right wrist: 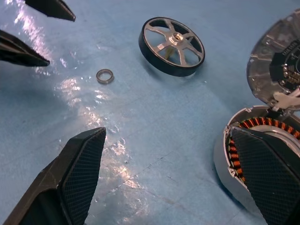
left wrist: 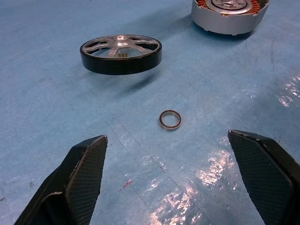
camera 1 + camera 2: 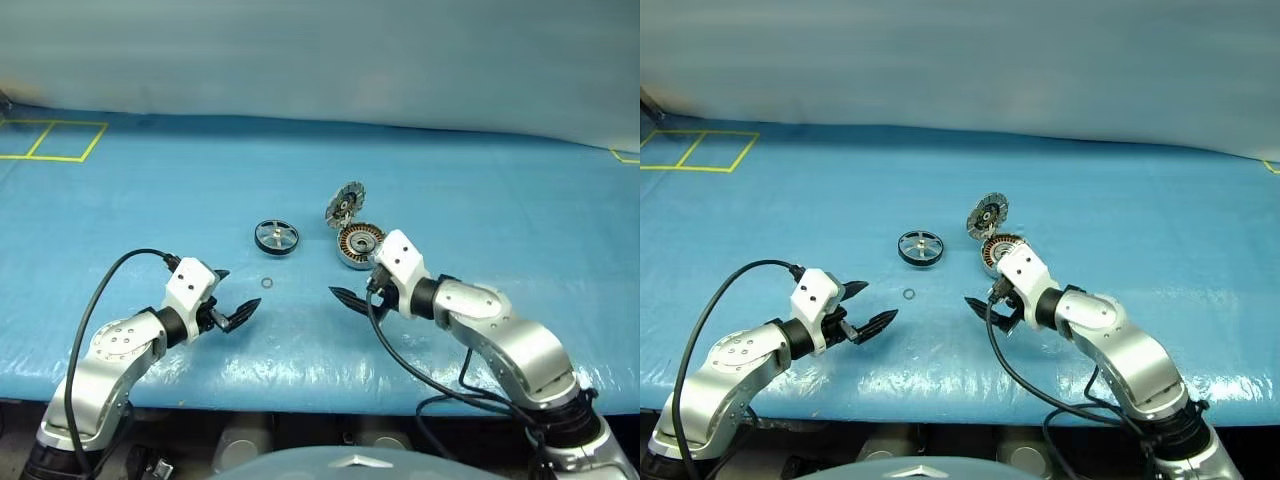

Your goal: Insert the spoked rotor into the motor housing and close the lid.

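The dark spoked rotor [image 3: 277, 237] lies flat on the blue table cover. To its right sits the motor housing [image 3: 358, 242], copper windings showing, with the round lid [image 3: 345, 203] standing tilted up at its far edge. My right gripper [image 3: 352, 282] is open just in front of the housing, one finger beside its rim in the right wrist view. Nearer the front, my left gripper [image 3: 235, 293] is open and empty, pointing at a tiny loose ring [image 2: 170, 120] with the rotor [image 2: 121, 54] behind it.
The blue cover [image 3: 480, 200] spans the table up to a pale back wall. Yellow tape squares [image 3: 55, 140] mark the far left. Black cables hang from both wrists near the front edge.
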`<state>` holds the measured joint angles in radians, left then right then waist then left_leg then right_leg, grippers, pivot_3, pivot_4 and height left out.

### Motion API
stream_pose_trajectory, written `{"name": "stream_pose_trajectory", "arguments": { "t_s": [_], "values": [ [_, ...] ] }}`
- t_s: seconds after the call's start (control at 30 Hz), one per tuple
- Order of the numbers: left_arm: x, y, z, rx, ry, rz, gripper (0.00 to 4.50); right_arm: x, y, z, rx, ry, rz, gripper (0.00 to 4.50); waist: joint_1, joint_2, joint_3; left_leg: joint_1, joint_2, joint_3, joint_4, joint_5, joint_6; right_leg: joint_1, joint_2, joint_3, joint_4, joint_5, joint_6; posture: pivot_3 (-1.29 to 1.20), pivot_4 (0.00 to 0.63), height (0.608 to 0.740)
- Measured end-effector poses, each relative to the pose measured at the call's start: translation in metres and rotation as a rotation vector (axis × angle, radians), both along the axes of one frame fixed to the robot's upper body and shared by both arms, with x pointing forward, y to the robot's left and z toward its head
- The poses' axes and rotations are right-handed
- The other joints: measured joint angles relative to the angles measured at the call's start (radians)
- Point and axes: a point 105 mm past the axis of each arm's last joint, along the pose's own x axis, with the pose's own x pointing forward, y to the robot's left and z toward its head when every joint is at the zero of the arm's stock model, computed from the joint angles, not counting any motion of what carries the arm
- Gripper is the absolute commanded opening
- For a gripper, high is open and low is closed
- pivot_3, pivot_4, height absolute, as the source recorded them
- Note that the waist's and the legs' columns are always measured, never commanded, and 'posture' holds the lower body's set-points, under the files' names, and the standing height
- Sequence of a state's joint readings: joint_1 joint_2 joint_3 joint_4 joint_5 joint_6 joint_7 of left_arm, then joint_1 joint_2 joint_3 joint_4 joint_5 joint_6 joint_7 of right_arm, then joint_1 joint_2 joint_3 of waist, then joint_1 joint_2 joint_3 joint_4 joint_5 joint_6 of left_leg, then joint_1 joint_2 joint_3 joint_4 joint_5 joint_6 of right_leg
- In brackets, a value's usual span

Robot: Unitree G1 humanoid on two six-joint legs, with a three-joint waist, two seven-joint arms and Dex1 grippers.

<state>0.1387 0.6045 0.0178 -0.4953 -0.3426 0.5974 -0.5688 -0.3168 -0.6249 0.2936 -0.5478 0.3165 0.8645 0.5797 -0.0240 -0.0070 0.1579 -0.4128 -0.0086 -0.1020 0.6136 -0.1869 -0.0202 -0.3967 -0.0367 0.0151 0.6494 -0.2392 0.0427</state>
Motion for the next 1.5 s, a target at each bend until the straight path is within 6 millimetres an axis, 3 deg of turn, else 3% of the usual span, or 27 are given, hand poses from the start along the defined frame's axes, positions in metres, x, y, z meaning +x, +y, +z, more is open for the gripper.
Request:
{"name": "stream_pose_trajectory", "arguments": {
  "t_s": [0.2,0.3,0.43,0.9,1.3,1.4,1.5],
  "values": [
    [-0.001,-0.002,-0.004,-0.003,0.009,-0.001,4.48,0.023,0.006,0.004,-0.136,0.005,0.071,4.5,0.0,0.0,0.0,-0.001,0.0,0.0,0.0,-0.001,0.001,0.0,0.0,0.0,0.0,0.0,0.0,0.0,0.15,0.74],
    [-0.003,-0.001,-0.005,-0.005,0.013,0.001,4.48,0.031,0.002,-0.005,-0.194,0.044,0.075,4.5,0.0,0.0,0.0,-0.001,0.0,0.0,0.0,-0.001,0.001,0.0,0.0,0.0,0.0,0.0,0.0,0.0,0.15,0.74],
    [-0.007,0.0,-0.01,-0.009,0.031,0.01,4.48,0.034,-0.005,-0.023,-0.245,0.122,0.078,4.5,0.0,0.0,0.001,-0.001,0.0,0.0,0.0,-0.001,0.001,-0.001,-0.001,0.0,0.0,0.001,0.0,0.0,0.15,0.74],
    [-0.008,-0.002,-0.012,-0.024,0.031,0.022,4.48,0.054,-0.019,-0.018,-0.333,0.114,0.054,4.5,-0.001,0.001,0.001,-0.001,-0.001,0.001,0.0,-0.001,0.001,0.0,-0.001,0.0,0.0,0.001,0.001,0.0,0.15,0.74],
    [-0.008,-0.008,-0.012,-0.041,0.022,0.01,4.48,0.057,-0.025,-0.031,-0.435,0.146,0.103,4.5,-0.002,0.001,0.001,0.0,-0.001,0.001,0.0,-0.001,0.001,0.0,-0.001,0.0,0.0,0.002,0.002,0.0,0.15,0.74],
    [-0.008,-0.008,-0.012,-0.039,0.018,0.011,4.5,0.061,-0.026,-0.031,-0.466,0.133,0.107,3.93,-0.002,0.001,0.001,0.0,-0.001,0.001,0.001,-0.001,0.001,0.0,-0.001,0.0,0.0,0.002,0.002,0.0,0.15,0.74],
    [-0.009,-0.007,-0.013,-0.038,0.022,0.016,4.5,0.063,-0.024,-0.031,-0.477,0.118,0.113,2.95,-0.002,0.001,0.001,0.0,-0.001,0.001,0.001,-0.001,0.001,0.0,-0.001,0.0,0.0,0.002,0.002,0.0,0.15,0.74]
  ]
}}
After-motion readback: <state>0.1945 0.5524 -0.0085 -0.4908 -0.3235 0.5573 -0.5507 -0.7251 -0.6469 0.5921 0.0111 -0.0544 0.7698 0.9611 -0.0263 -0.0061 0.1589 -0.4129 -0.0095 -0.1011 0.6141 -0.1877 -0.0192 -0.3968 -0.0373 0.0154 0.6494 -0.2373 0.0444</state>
